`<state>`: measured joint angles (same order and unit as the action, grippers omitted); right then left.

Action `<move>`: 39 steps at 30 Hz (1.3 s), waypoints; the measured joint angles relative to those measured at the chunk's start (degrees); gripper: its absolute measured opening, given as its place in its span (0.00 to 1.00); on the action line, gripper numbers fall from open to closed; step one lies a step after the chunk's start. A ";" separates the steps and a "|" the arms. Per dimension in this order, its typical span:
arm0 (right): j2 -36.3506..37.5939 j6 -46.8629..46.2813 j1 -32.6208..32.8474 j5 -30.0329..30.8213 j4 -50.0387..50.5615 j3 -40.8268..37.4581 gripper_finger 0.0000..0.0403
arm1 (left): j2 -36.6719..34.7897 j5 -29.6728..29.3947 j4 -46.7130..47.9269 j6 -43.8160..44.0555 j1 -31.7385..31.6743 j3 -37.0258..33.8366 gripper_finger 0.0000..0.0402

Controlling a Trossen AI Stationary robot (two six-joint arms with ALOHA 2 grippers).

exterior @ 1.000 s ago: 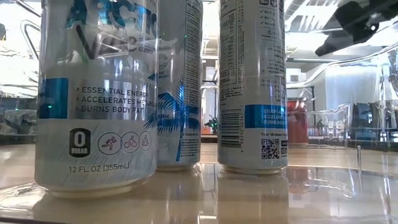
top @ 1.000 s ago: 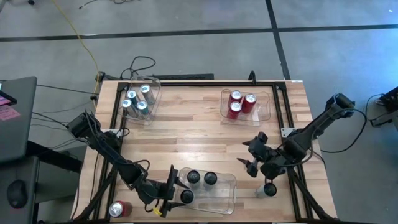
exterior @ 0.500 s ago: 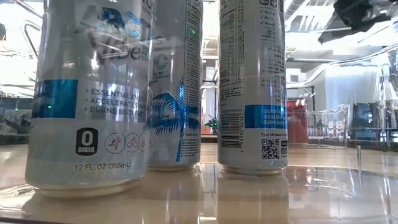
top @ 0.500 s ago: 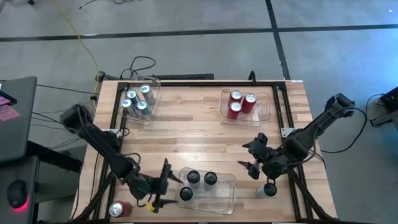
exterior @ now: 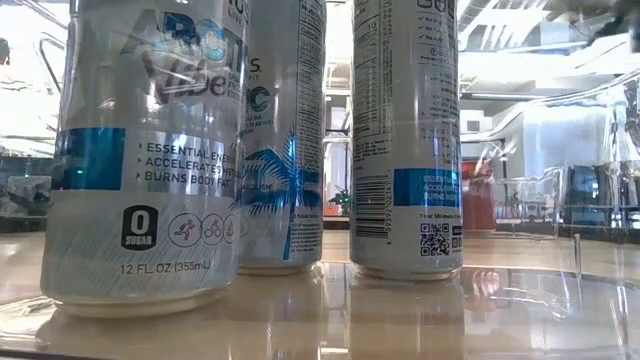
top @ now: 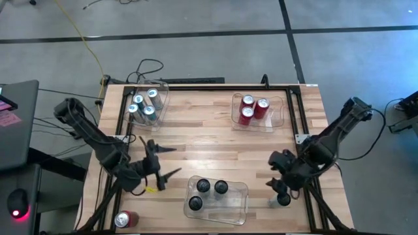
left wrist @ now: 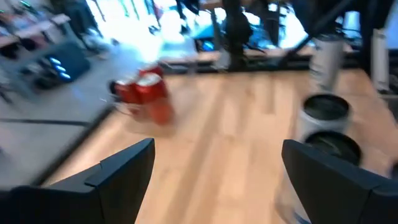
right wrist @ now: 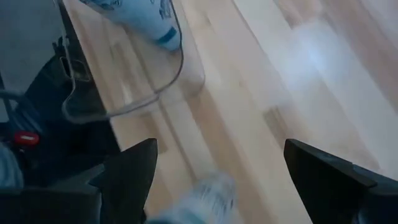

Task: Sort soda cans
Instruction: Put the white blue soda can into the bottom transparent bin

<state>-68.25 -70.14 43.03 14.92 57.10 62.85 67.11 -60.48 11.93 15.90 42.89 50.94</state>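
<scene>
- Left gripper: fingers spread wide, nothing between them; placed just beside the bin of dark cans, over bare table.
- Right gripper: fingers wide apart in the right wrist view, nothing held; hovering near a lone black-topped can at the near right table edge.
- Sorted so far: four silver-blue cans in the far left bin, three red cans in the far right bin, three dark cans in the near middle bin.
- Left outside: a red can standing upright at the near left corner, behind the left gripper; the black-topped can near the right gripper.
- Step in hand, probably: reaching for the last loose cans.
- Next move, as a judgement: lowering the right gripper around the upright can, closing, then a short carry to the near middle bin; for the standing red can, no turned wrist needed.
</scene>
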 joint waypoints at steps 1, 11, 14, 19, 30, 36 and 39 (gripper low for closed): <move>0.00 -2.36 0.77 0.00 1.89 1.01 0.91 | -0.57 -1.29 -0.09 -0.78 -0.10 -0.01 0.87; -0.32 -28.37 10.76 -1.26 10.30 4.06 0.91 | -2.44 -5.54 -2.60 -1.96 -4.03 -0.01 0.87; -1.19 -30.61 12.10 -2.66 6.01 4.06 0.91 | -2.47 -5.56 -2.92 -1.70 -5.72 -0.01 0.87; -3.63 -34.78 12.13 -5.85 7.69 4.06 0.91 | -2.44 -5.43 -3.08 -1.70 -7.75 -0.01 0.87; -9.77 -31.28 11.97 -9.17 3.80 4.06 0.91 | -2.38 -1.30 -1.86 -1.81 -8.45 -0.01 0.87; -9.33 -29.60 9.98 -7.50 6.36 4.08 0.91 | -2.38 -1.30 -2.32 -1.99 -9.34 -0.01 0.87; -8.86 -28.38 8.98 -7.37 6.85 4.08 0.91 | -2.38 -1.32 -2.30 -1.99 -9.59 -0.01 0.87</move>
<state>-77.11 -98.52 52.01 7.55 63.94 66.93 64.73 -61.80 9.63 13.91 33.30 50.94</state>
